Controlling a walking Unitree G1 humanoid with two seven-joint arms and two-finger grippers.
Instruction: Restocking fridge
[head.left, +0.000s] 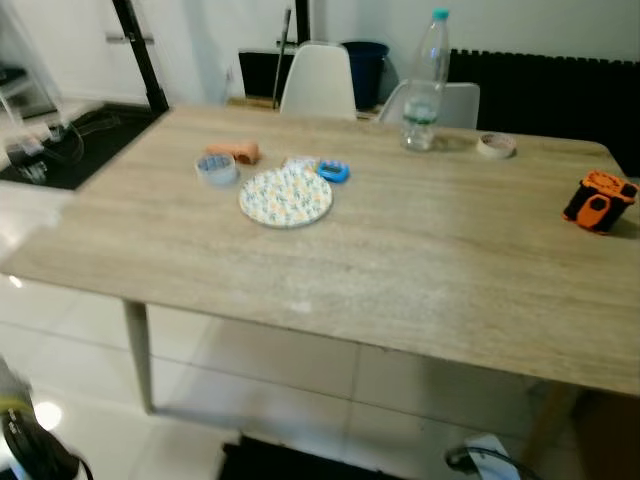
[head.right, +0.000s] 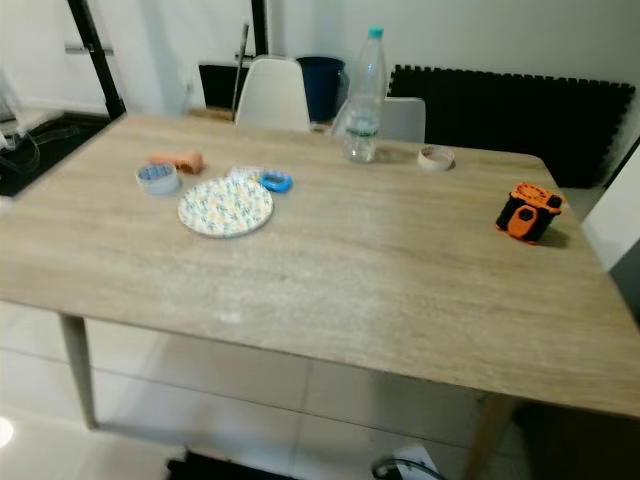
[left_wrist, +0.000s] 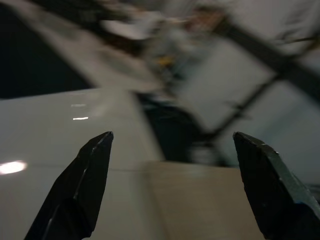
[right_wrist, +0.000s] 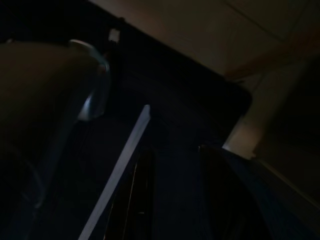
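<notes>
A clear water bottle (head.left: 424, 88) with a teal cap stands upright at the far side of the wooden table (head.left: 400, 270). Left of the middle lies a patterned plate (head.left: 285, 197), with a roll of tape (head.left: 216, 168), an orange-brown item (head.left: 236, 151) and a blue digital timer (head.left: 334, 172) around it. My left gripper (left_wrist: 172, 136) points level above table height, open, with nothing between its fingers (left_wrist: 82, 185). The left arm (head.left: 25, 435) shows at the lower left corner. My right gripper (right_wrist: 175, 200) hangs idle in deep shade.
A roll of tape (head.left: 496, 145) lies near the bottle. An orange and black tool (head.left: 598, 201) sits at the table's right edge. Two white chairs (head.left: 318, 82) stand behind the table, with a dark foam mat beyond. The floor is pale tiles (head.left: 250, 370).
</notes>
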